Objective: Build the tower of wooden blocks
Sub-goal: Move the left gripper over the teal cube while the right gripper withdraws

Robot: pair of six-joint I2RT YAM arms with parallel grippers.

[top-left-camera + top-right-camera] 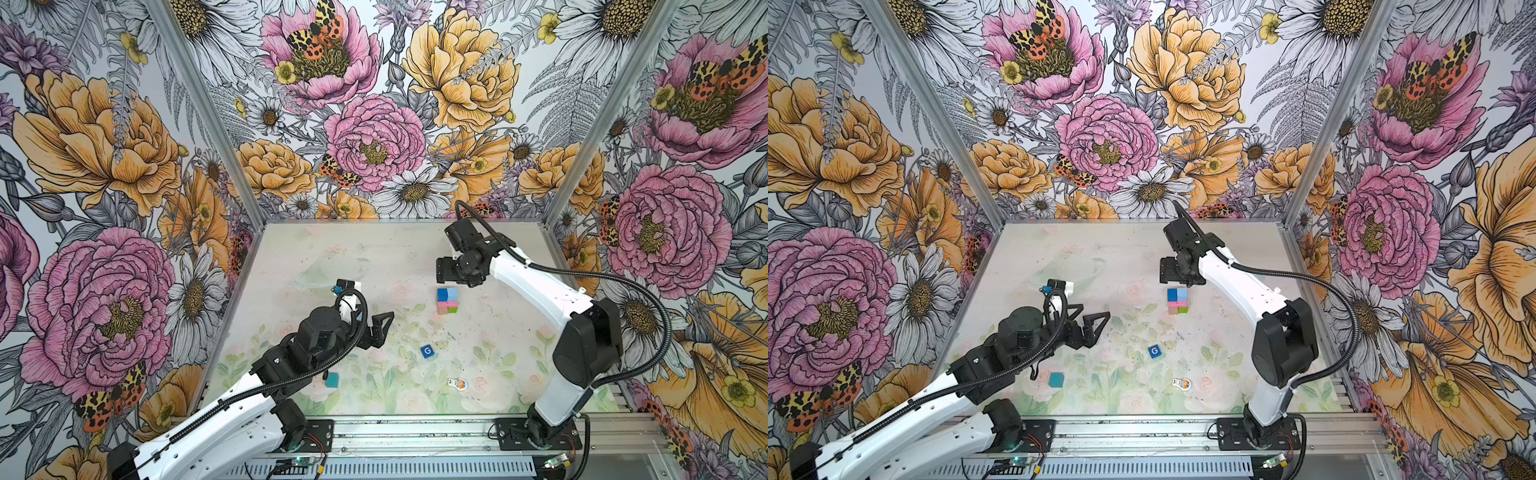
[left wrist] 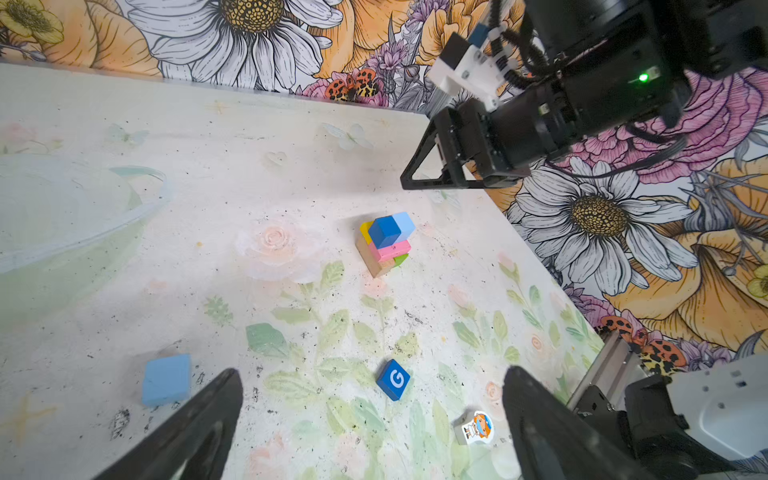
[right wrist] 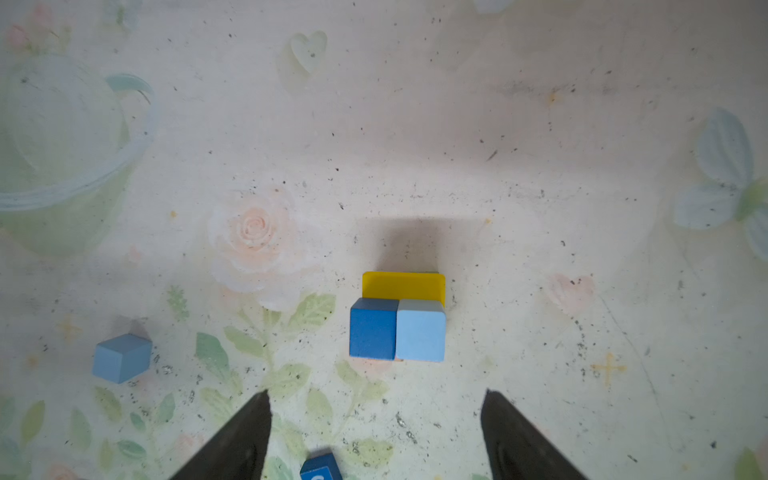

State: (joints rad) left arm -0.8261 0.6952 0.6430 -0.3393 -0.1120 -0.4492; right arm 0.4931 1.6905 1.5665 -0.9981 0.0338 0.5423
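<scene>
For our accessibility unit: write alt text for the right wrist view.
Looking down, a dark blue cube and a light blue cube sit side by side atop the tower, a yellow block showing beneath. The right gripper hangs open and empty; a loose blue cube lies apart.

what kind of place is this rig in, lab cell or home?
Likely an enclosed robot test cell, not a home: left arm and right arm bolted to an aluminium rail, floral-printed walls boxing in the table.

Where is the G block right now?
In both top views the G block lies loose on the table near the middle, between the tower and the cartoon figure piece.
</scene>
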